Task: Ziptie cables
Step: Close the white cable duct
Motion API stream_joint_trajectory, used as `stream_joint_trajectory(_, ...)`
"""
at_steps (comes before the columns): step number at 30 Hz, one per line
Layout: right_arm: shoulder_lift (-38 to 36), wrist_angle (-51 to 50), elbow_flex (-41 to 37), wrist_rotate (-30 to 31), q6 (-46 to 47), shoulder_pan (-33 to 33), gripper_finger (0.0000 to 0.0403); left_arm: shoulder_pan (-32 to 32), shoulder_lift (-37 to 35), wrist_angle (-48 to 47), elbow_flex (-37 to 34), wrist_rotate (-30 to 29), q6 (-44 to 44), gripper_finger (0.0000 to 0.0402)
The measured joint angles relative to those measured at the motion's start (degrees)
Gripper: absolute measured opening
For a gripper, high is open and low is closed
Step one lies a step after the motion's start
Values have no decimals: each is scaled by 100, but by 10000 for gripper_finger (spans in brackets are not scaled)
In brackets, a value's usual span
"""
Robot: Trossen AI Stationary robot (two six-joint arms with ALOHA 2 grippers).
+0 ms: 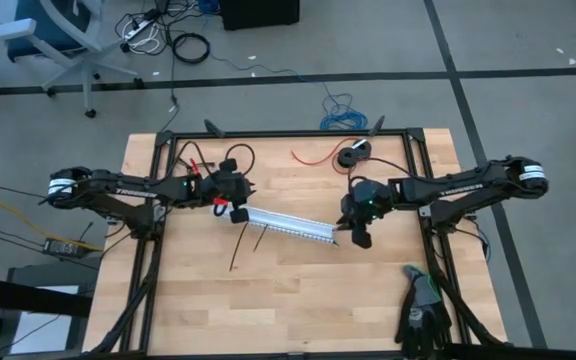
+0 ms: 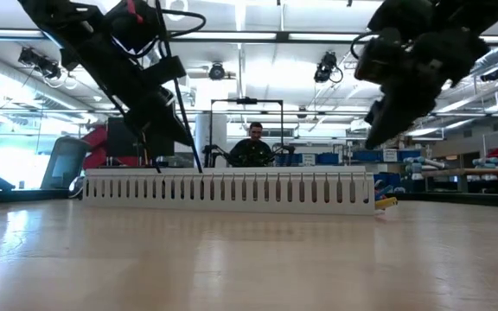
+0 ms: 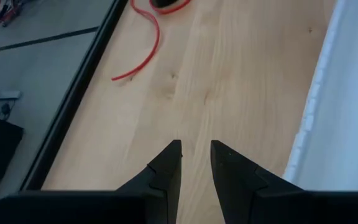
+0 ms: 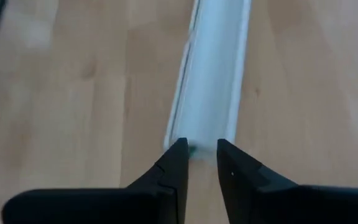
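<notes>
A white slotted cable duct [image 1: 283, 225] lies slantwise on the table's middle [image 2: 232, 188]. Of the cables, only a small coloured tip pokes out of the duct's right end [image 2: 386, 203]; the rest is hidden inside it. My left gripper [image 1: 233, 207] hovers at the duct's left end, slightly open and empty [image 3: 196, 149], with the duct [image 3: 347, 106] beside it. My right gripper [image 1: 356, 238] hangs above the duct's right end [image 2: 383, 121], slightly open, pointing along the duct [image 4: 213, 81], and holds nothing [image 4: 202, 149].
Two thin black strips [image 1: 236, 255] [image 1: 260, 238] lie on the table near the duct's left half. A single red wire [image 1: 313, 157] and a black roll [image 1: 353, 155] sit toward the far edge. Black gloves [image 1: 423, 310] rest at the near right corner. A person sits beyond the table [image 2: 256, 142].
</notes>
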Motion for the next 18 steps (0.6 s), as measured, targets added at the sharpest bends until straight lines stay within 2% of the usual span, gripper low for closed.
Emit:
stream_joint_trajectory(7,-149,-1279,0,587,98,519,35,-2,0,283,0,191,-584,94)
stream_joint_trajectory(11,-282,-1875,-7,1397,158,1112,5,-66,0,513,2,216,-944,94)
stream_joint_trajectory(18,-1255,-1922,-755,2653,864,2131,2,-329,139,626,252,234,-1200,94)
